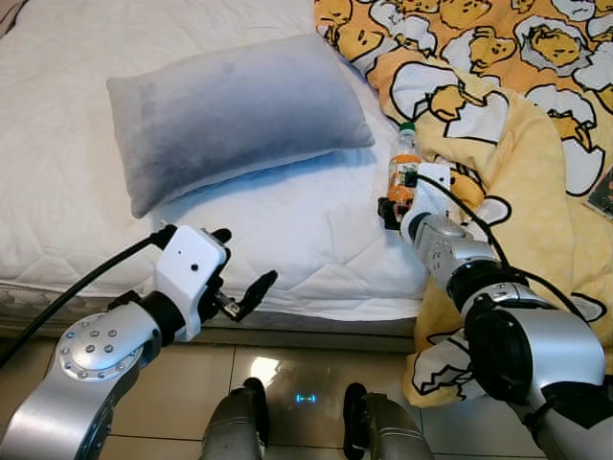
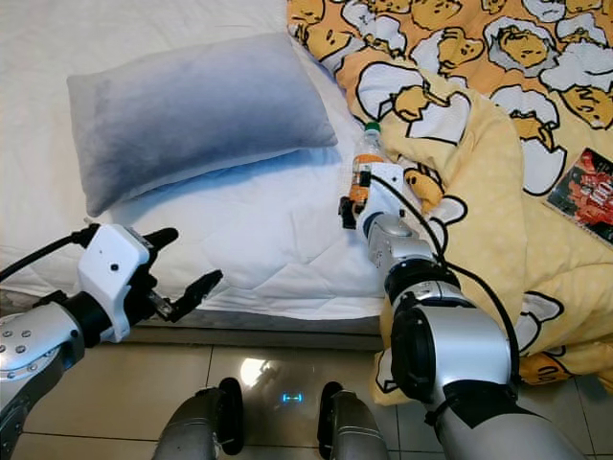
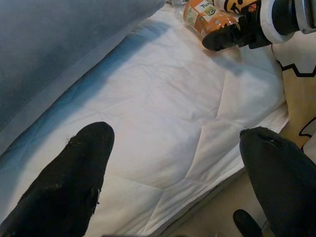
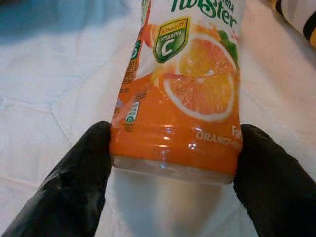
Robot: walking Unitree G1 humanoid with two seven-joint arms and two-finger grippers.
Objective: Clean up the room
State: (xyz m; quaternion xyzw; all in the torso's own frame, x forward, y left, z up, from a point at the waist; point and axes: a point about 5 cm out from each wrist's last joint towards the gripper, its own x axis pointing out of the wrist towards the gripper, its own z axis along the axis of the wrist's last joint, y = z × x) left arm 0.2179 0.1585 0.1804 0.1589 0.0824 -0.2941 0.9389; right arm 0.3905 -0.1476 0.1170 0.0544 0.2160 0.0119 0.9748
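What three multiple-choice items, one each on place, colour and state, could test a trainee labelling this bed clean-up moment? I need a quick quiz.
1. Where is the orange juice bottle?
A. on the floor
B. on the white mattress beside the yellow blanket
C. on top of the pillow

2. What colour is the pillow?
A. grey
B. red
C. green

3. What is the right gripper doing?
A. hanging idle
B. gripping the blanket
C. closed on the bottle's base

Key: 1 B, it sits at the blanket's edge; 2 A, plain grey; 3 C, both fingers press its sides, while the left gripper hangs open.
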